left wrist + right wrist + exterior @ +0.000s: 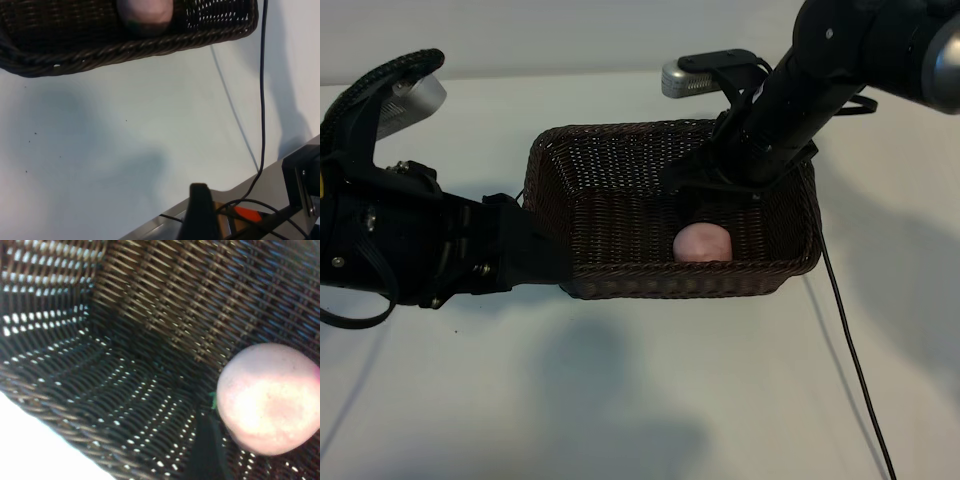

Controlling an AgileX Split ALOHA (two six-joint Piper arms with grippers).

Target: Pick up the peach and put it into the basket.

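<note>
Peach in the basket, right pincer just above it.

The peach (pixel 702 242) lies on the floor of the wicker basket (pixel 620 285), near the front wall, touched by nothing. The right pincer (pixel 705 190) hangs inside the basket over the fruit, fingers spread, gripping nothing. The left pincer (pixel 535 250) hangs at the basket's outer left corner above the bench (pixel 640 400), spread.

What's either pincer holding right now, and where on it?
Nothing. The peach lies loose in the basket; the right pincer hangs open above it. The left pincer, beside the basket, is open.
</note>
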